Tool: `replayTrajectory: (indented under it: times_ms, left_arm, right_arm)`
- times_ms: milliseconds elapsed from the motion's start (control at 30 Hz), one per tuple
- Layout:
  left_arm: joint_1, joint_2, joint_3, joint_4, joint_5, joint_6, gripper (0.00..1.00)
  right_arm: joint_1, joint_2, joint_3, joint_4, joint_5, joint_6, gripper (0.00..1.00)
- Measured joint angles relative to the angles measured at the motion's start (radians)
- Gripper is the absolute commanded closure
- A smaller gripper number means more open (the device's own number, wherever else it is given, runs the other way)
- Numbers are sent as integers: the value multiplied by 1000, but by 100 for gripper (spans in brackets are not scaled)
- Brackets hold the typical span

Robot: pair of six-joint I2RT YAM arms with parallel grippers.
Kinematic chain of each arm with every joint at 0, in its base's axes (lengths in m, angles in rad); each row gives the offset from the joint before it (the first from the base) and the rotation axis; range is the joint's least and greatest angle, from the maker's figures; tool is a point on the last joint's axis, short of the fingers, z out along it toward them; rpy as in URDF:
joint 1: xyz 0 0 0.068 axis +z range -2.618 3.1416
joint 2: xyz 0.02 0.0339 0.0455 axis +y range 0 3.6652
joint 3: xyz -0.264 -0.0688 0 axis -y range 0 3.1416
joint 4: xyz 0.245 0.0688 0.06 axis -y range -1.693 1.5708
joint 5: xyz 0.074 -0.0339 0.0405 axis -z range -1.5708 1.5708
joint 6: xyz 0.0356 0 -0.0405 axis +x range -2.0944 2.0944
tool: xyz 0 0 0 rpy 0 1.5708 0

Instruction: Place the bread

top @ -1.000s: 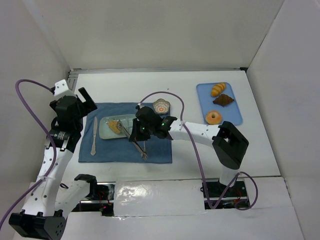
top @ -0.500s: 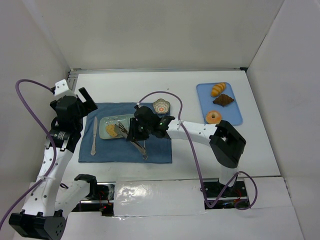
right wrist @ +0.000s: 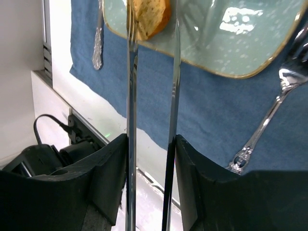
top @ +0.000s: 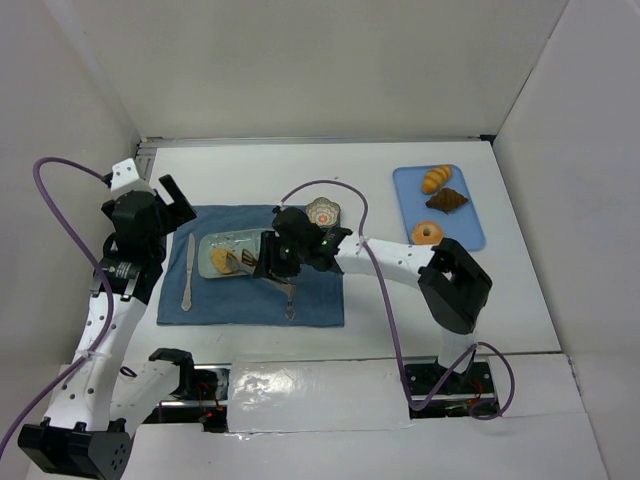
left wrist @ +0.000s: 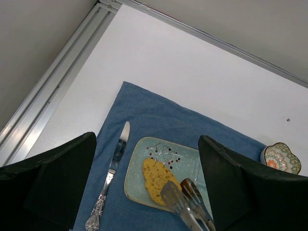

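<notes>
The bread (top: 222,261), a golden-orange bun with toasted specks, lies on the left part of the pale green plate (top: 250,240) on the blue cloth. It also shows in the left wrist view (left wrist: 155,177) and in the right wrist view (right wrist: 151,13). My right gripper (top: 283,258) (right wrist: 150,144) is shut on metal tongs (top: 250,263) (left wrist: 185,204). The tongs' two arms (right wrist: 131,96) stand apart, and their tips are at the bread's right end, one tip over it. My left gripper (top: 175,200) (left wrist: 147,139) is open and empty, up above the cloth's far left corner.
A knife (top: 188,270) lies on the cloth left of the plate and a fork (top: 288,300) lies at its near right. A small patterned bowl (top: 322,212) stands behind the plate. A blue tray (top: 470,220) at the right holds two croissants and a ring donut.
My right gripper has moved left with the tongs, and the bread has shifted left and nearer on the plate. The left arm has not moved.
</notes>
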Motion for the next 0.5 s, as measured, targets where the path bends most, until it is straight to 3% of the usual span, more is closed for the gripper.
replayTrajectory:
  times_ms: [500]
  left_arm:
    - [0, 0, 0, 0, 6, 0, 0]
  right_arm:
    - [-95, -153, -42, -2, 16, -1, 49]
